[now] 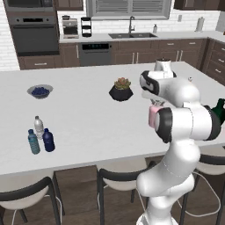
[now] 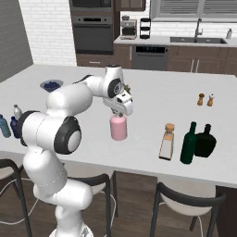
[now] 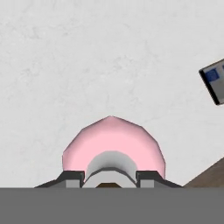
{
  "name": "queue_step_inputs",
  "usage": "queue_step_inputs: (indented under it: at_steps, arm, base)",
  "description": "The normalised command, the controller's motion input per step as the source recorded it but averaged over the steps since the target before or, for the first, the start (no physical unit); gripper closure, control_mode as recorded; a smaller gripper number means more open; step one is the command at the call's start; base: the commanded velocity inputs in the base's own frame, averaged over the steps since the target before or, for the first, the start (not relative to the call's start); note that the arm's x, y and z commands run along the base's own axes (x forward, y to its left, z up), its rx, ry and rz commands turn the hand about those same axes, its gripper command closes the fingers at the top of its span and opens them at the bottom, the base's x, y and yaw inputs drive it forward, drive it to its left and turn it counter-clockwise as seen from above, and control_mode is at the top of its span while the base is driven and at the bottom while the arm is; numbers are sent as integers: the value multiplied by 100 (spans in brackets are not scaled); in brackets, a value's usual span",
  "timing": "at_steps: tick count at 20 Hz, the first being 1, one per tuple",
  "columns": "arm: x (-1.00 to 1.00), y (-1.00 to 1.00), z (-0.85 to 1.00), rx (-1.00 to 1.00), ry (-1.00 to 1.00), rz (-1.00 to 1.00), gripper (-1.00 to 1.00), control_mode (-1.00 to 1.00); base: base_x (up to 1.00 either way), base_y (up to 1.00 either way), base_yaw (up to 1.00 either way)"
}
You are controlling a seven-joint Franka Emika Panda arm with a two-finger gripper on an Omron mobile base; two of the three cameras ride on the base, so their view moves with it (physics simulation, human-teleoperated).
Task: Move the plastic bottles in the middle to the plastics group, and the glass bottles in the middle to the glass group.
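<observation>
We are poising our gripper (image 2: 118, 114) directly above the pink bottle (image 2: 118, 128), which is standing upright on the counter (image 2: 152, 92), its long axis running straight down from the hand. The fingers (image 3: 72, 178) are flanking its neck; they are clenching it. The green bottle (image 2: 188, 143) is waiting well apart, toward our right.

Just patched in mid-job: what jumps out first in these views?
The tool sits right over the neck of the pale-pink bottle at the middle of the white island, its fingers either side of the neck in the hand view. To its right stand the square corked bottle and the tall dark green bottle. At the far left edge, the navy bottle already stands beside the two slim water bottles.
</observation>
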Motion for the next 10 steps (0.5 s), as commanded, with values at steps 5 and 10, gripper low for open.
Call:
queue_step_inputs:
  at_steps: [5, 10]
  arm:
    - [-32, -70, -2, 0, 4, 2, 100, -100]
    - [-24, -83, -10, 0, 2, 3, 100, -100]
  base:
    - [0, 0, 0]
    - [0, 0, 0]
